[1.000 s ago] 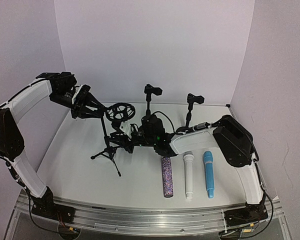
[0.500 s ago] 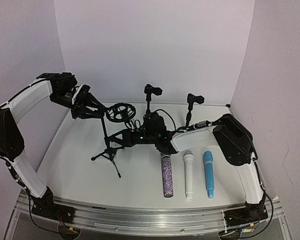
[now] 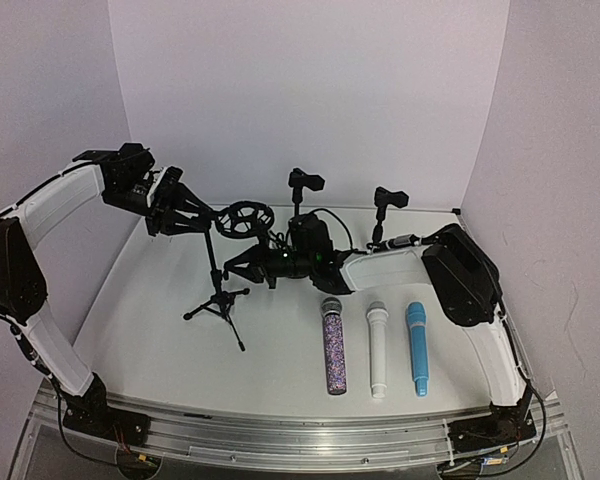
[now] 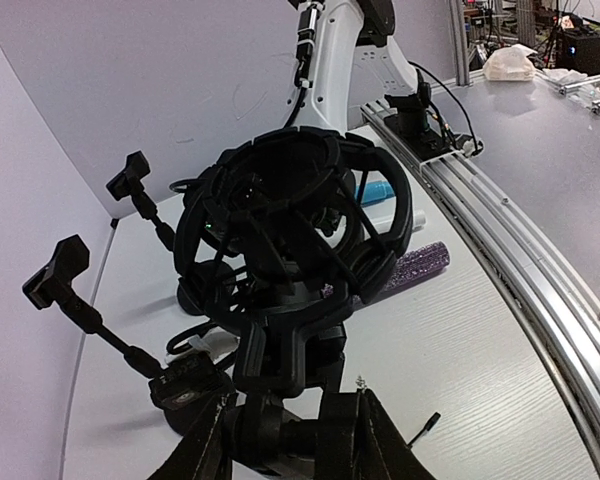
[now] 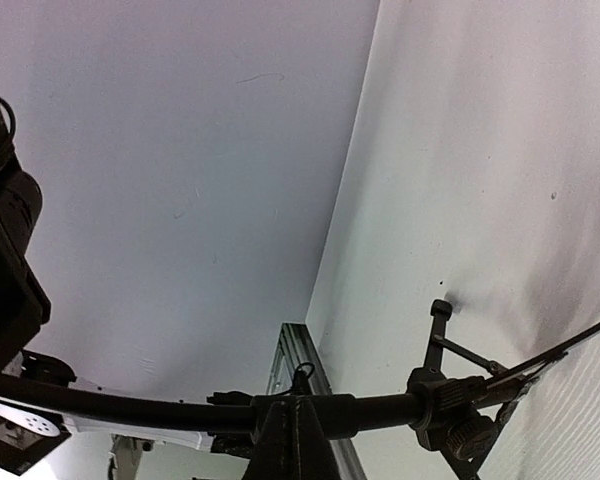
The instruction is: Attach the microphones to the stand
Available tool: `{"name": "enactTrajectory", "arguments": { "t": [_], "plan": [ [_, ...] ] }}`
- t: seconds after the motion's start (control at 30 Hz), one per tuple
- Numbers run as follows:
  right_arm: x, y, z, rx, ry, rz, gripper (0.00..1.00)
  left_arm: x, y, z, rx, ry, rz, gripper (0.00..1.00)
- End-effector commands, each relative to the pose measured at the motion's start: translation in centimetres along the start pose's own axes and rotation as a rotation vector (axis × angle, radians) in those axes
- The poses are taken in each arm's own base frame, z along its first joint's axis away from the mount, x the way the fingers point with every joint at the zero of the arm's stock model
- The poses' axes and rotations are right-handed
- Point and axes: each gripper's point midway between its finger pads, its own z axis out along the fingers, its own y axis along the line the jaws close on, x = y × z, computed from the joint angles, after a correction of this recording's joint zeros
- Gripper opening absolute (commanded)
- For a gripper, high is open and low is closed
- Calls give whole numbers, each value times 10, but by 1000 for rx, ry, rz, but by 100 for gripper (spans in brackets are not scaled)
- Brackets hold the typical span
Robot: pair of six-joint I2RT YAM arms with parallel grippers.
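The black tripod stand stands left of centre, with a round shock mount on top. My left gripper is shut on the joint under the mount, one finger on each side. My right gripper is shut on nothing beside the stand's pole, just above the tripod hub. The purple-glitter microphone, the white one and the light blue one lie side by side on the table. The purple one also shows in the left wrist view.
Two short black clip stands stand at the back, with cables and a round base near them. They also show in the left wrist view. White walls close in the left, back and right. A metal rail runs along the near edge.
My right wrist has turned and its fingers have closed beside the pole. The shock mount and the stand are about where they were. The microphones have not moved.
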Motion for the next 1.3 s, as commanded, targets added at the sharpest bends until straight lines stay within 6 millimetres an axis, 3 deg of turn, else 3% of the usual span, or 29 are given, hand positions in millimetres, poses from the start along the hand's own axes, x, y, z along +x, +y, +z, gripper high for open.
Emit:
{"name": "enactTrajectory", "arguments": {
  "t": [0.0, 0.2, 0.3, 0.5, 0.6, 0.67, 0.83, 0.97, 1.13, 1.27],
  "plan": [
    [19, -26, 10, 60, 76, 251, 0, -12, 11, -4, -46, 7, 108, 0],
    [15, -22, 5, 55, 74, 252, 0, -10, 9, -3, -39, -3, 97, 0],
    [3, -5, -2, 30, 63, 143, 2, -10, 8, -3, -37, -2, 90, 0],
    [-20, 40, -31, 27, -38, -338, 35, -12, 5, -3, -30, -12, 82, 0],
    [-17, 35, -43, 80, -60, -604, 48, -13, 4, -3, -25, -20, 72, 0],
    [-13, 29, -47, 108, -56, -739, 50, -12, 3, -3, -21, -20, 70, 0],
    [7, 22, -38, 109, 4, -1234, 53, -13, 3, -3, -15, -23, 58, 0],
    [19, 18, -28, 62, 36, -1530, 54, -13, 1, -3, -10, -28, 54, 0],
    [12, 14, -15, 76, 23, -1663, 54, -13, 1, -2, -8, -30, 54, 0],
    [19, 16, -4, 38, 40, -1687, 52, -12, 2, -2, -7, -30, 54, 0]
  ]
}}
